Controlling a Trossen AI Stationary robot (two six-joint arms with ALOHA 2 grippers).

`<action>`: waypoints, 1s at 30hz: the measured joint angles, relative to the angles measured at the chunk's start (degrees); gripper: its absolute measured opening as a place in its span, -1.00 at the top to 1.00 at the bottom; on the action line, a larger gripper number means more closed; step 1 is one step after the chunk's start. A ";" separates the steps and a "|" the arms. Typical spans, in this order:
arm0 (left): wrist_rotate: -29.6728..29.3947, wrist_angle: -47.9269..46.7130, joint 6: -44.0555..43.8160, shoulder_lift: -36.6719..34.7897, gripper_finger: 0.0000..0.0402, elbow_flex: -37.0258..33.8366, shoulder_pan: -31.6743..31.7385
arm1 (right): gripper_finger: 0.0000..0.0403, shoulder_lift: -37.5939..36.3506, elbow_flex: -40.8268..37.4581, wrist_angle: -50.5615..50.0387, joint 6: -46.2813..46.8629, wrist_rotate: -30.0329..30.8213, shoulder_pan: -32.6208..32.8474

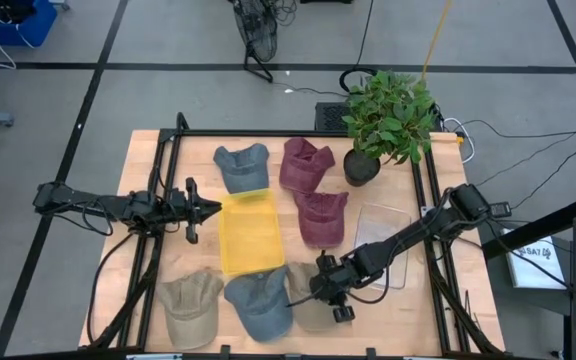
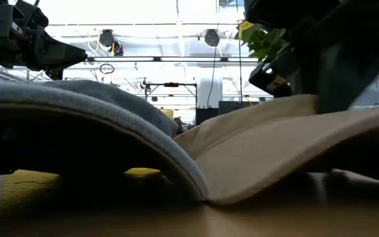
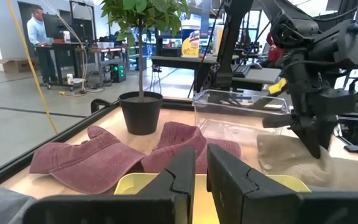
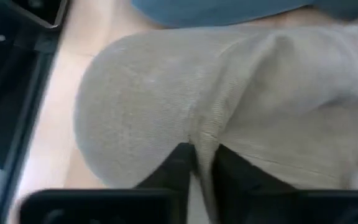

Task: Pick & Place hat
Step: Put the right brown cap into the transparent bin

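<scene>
Beige cap (image 4: 185, 93) pinched in lowered right claw (image 4: 205, 163); left claw (image 1: 211, 208) clenched above yellow tray (image 1: 248, 235).

I worked in a robotics lab / workshop, not a home. My wooden table (image 1: 158, 150) stood on a grey concrete floor w/ black tape lines; cables (image 1: 528, 135) trailed off past the table's edge, and a blue bin (image 1: 8, 20) sat well apart on the floor. Beyond the table, w/ the potted plant (image 3: 140, 93) at its far edge, were benches w/ monitors and gear (image 3: 98, 53), a person (image 3: 39, 37) standing at one. Above the table hung ceiling trusses and round lamps (image 2: 209, 36), industrial-hall style.
</scene>
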 joint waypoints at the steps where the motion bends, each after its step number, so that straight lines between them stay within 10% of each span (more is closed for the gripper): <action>1: 0.02 -0.20 -0.02 0.00 0.77 0.00 0.00 | 0.92 -0.61 0.04 -0.34 0.02 0.28 -0.24; 21: 0.06 -1.42 0.42 0.00 0.77 0.00 0.00 | 0.99 -25.43 0.36 -0.37 2.62 0.69 -3.97; 30: 0.02 -1.44 1.07 0.00 0.77 0.00 0.00 | 1.00 -35.38 8.62 -40.32 14.88 6.86 -2.96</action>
